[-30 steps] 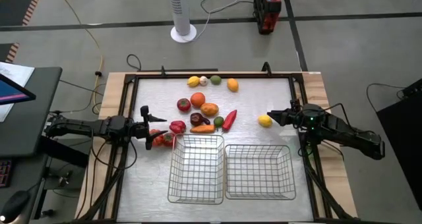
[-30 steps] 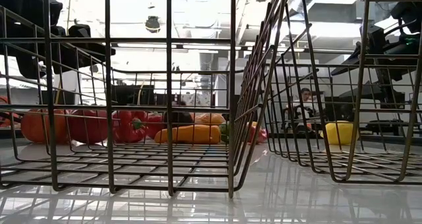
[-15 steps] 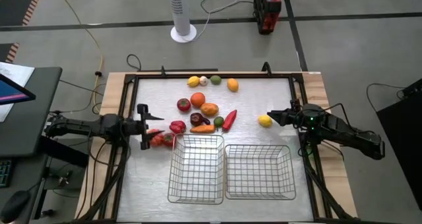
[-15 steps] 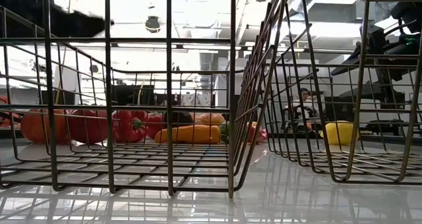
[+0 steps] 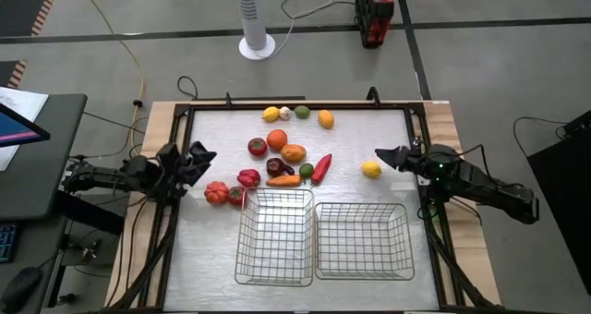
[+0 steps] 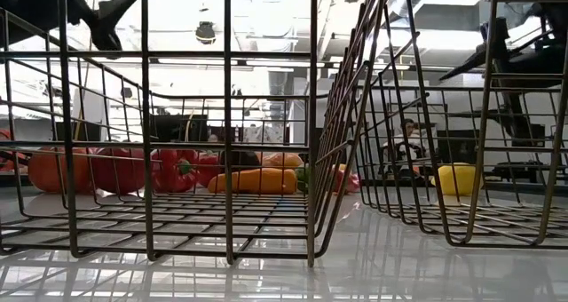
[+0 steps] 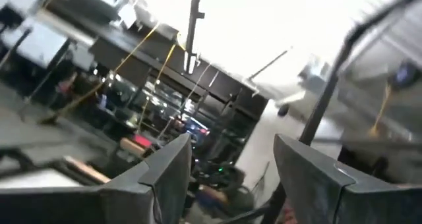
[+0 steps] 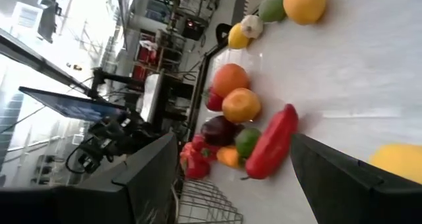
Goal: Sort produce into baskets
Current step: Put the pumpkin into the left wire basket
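Observation:
The produce lies loose on the far half of the table: a red-orange tomato (image 5: 216, 192), a red bell pepper (image 5: 248, 177), a carrot (image 5: 284, 179), a long red pepper (image 5: 320, 168), oranges (image 5: 293, 153) and a yellow piece (image 5: 371, 169). Two wire baskets (image 5: 274, 235) (image 5: 364, 240) stand side by side at the near edge, with nothing in them. My left gripper (image 5: 203, 154) is open, raised and tipped up, left of the tomato. My right gripper (image 5: 379, 154) is open, just above and beyond the yellow piece, which shows in its wrist view (image 8: 402, 165).
More produce sits at the far edge: a yellow lemon (image 5: 271, 114), a whitish bulb (image 5: 285, 114), a green piece (image 5: 300, 112) and an orange (image 5: 325, 119). A black frame (image 5: 295, 104) borders the table. Bare table lies between the yellow piece and the right basket.
My left gripper has drawn back from the tomato toward the table's left edge, risen and tipped upward, staying open. My right gripper has risen a little above the yellow piece. No produce has moved.

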